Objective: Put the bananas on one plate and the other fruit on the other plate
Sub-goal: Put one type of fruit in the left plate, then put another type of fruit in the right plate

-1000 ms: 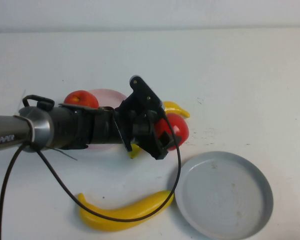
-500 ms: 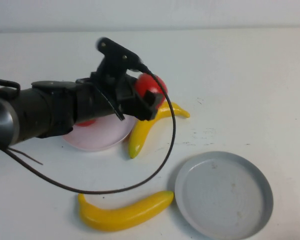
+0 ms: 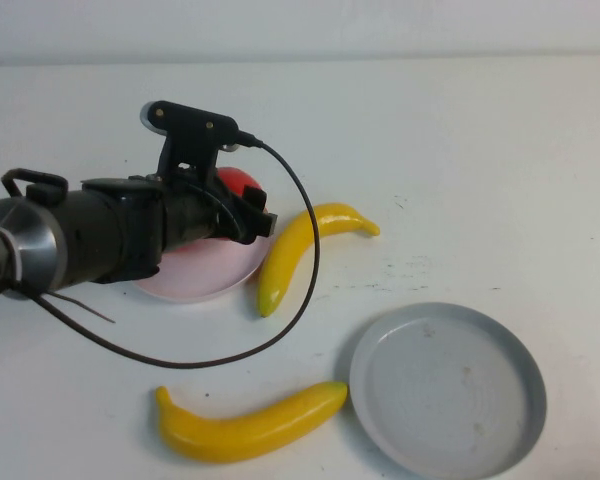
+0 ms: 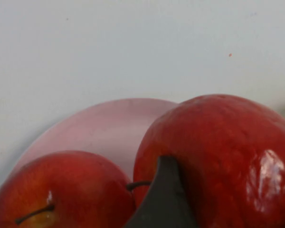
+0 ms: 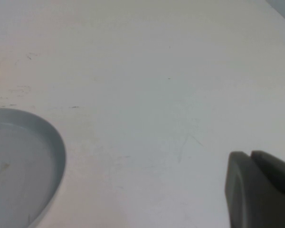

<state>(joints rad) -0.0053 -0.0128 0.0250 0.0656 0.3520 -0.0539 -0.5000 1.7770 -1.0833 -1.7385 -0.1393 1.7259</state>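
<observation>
we find the left arm (image 3: 80, 240) covering much of the pink plate (image 3: 215, 275); its left gripper (image 3: 248, 212) clamps a red apple (image 4: 218, 152) above that plate, beside a second apple (image 4: 61, 190). the grey-blue plate (image 3: 510, 400) lies bare, both bananas (image 3: 250, 420) on the table. the right gripper (image 5: 259, 190), cut off at the edge, has its fingers pressed together, holding nothing.
</observation>
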